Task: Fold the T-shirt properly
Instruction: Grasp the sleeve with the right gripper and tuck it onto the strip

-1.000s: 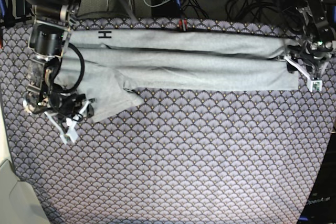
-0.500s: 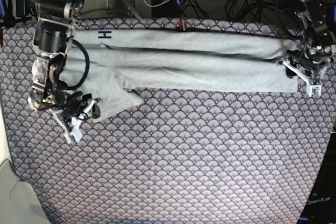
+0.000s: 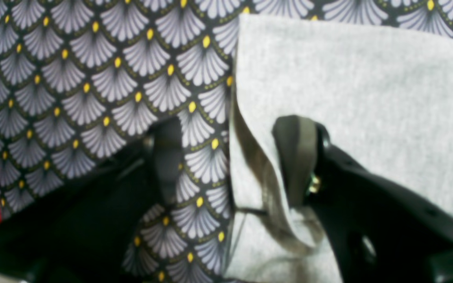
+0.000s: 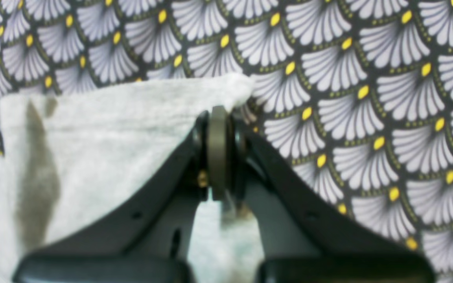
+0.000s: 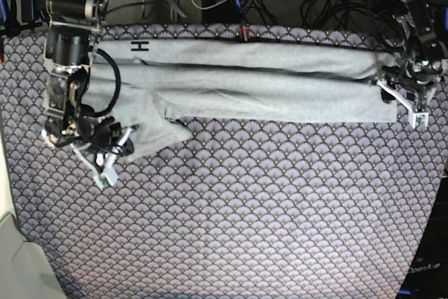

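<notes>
Right gripper point(image 4: 219, 151) just snapped closed on the T-shirt point(image 5: 245, 82) corner beside its sleeve; left gripper point(image 3: 230, 161) hangs parted over the opposite hem. Lift looks imminent.

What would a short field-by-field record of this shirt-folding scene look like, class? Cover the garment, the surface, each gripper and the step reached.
Garment: T-shirt, light grey, mostly folded into a long band across the far side of the table
Lettering: black capital H showing near one end
Surface: fan-patterned cloth, purple-grey with yellow dots
Right gripper: jaws shut on a corner of the T-shirt
Left gripper: jaws apart, straddling the shirt's edge, one finger over the fabric
Step reached: lengthwise folds not yet finished; ends not yet brought together
</notes>
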Motion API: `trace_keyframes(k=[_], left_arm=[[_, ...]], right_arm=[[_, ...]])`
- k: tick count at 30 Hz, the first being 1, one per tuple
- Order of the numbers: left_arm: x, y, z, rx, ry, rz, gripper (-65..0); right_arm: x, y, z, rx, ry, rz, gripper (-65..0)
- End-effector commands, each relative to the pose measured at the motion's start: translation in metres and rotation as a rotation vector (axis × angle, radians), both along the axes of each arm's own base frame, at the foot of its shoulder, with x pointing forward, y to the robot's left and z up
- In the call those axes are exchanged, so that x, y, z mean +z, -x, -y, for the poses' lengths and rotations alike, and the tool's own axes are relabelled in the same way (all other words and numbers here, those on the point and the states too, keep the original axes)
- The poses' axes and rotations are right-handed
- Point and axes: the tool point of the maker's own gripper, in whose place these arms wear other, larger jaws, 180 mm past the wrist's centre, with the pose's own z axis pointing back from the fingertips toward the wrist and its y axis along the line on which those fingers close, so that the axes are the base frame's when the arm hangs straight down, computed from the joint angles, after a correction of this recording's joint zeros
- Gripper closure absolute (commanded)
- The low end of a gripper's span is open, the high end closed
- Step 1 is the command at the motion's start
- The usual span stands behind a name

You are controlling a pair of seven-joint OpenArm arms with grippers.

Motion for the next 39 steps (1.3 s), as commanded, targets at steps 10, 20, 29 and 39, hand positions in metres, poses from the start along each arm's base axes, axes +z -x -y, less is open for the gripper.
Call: trace_keyframes(k=[10,20,29,39], left_arm=[[0.013,-0.008,-0.005,-0.005,-0.019,0.039,-36.7],[0.011,-0.007,-0.005,-0.003,-0.016,0.034,-36.7],[0.009,-0.006,-0.005,-0.002,-0.014,0.030,-36.7],[0.009,-0.005,-0.005,-0.002,-0.014,0.028,-36.7]], right_arm=[[0.076,0.018,0.014,0.051,0.209,0.174,0.0],[0.109,0.075,0.005,0.101,0.321,0.246,0.0],[0.079,0.121,0.013,0.062,0.302,0.137,0.0],[0.080,0.136,0.061,-0.082,0.345,0.099,0.0]])
